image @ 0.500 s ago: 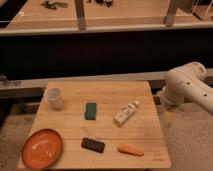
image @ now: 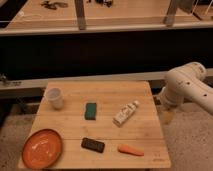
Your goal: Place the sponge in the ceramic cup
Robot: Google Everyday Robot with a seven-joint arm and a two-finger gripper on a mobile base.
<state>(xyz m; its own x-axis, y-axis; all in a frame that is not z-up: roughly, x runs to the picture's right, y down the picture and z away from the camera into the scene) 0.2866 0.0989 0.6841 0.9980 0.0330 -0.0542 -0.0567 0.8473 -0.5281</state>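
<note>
Behind the wooden table (image: 145,140) runs a dark band of wall under a long pale counter with upright posts, and speckled floor shows on both sides. On my screen the sponge (image: 90,110) lies flat near the table's middle, slightly toward the left. Its long axis runs from the near edge toward the far edge, almost square to them. The ceramic cup (image: 54,97) stands upright by the far left corner, mouth up, well apart from the sponge. A white bottle (image: 126,113) lies on its side right of the sponge, angled with its cap toward the far right corner. An orange plate (image: 42,148) fills the near left corner, and a flat black object (image: 93,145) and a carrot (image: 131,150) lie along the near edge. My white arm (image: 186,87) hangs off the right edge. The gripper is out of my sight beyond it, released and grasping nothing.
</note>
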